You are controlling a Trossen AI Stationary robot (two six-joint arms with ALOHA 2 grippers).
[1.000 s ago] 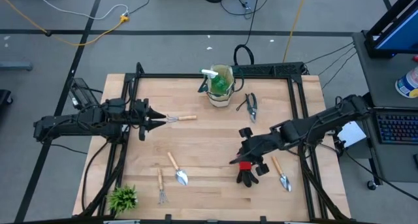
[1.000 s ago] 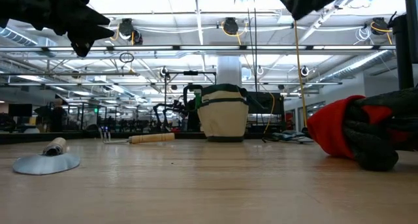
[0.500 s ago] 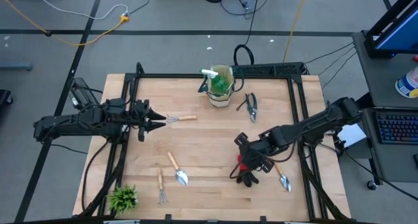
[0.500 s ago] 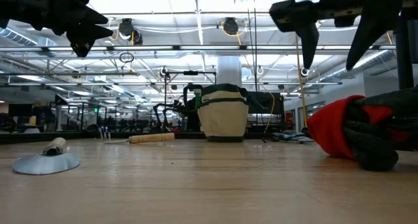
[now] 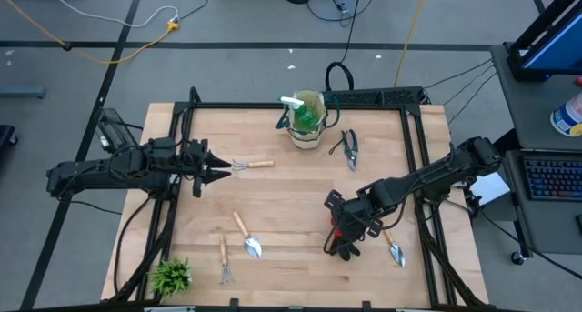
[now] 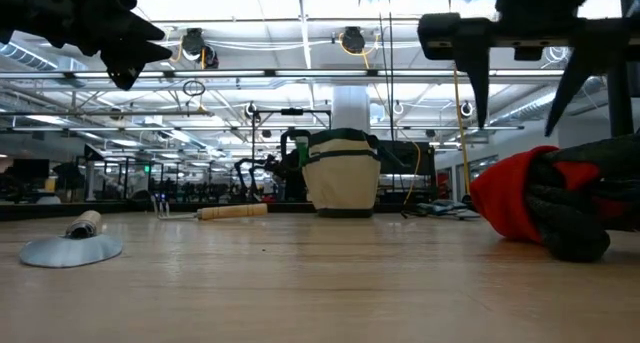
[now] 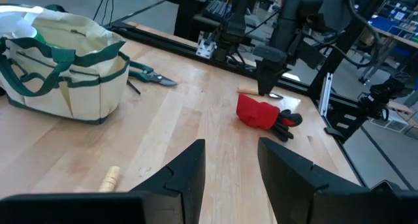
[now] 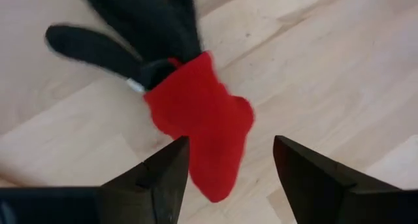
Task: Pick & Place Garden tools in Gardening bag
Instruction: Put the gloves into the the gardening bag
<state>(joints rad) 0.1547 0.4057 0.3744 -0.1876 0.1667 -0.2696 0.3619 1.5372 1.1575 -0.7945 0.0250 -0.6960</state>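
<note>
The red-and-black glove [image 5: 344, 248] lies flat on the table at the near right; its red cuff [image 8: 199, 126] faces my right gripper [image 5: 349, 226]. That gripper hangs open just above the glove, one finger to each side of the cuff and clear of it, as the low view [image 6: 522, 93] shows. The beige gardening bag [image 5: 307, 121] stands upright at the far middle with a green spray bottle [image 5: 307, 117] inside. My left gripper [image 5: 215, 171] waits open above the table's left side, pointing at a wooden-handled rake [image 5: 252, 166].
Black pruning shears [image 5: 350, 146] lie right of the bag. A trowel [image 5: 392, 243] lies right of the glove. Another trowel [image 5: 247, 236] and a small rake [image 5: 224, 257] lie at the near left, beside a spiky green plant [image 5: 171, 276]. A black frame [image 5: 414, 166] borders the table.
My right gripper has come down over the glove and rolled about its own axis, so that its two fingers now hang side by side and level above the red cuff. The glove has stayed where it was.
</note>
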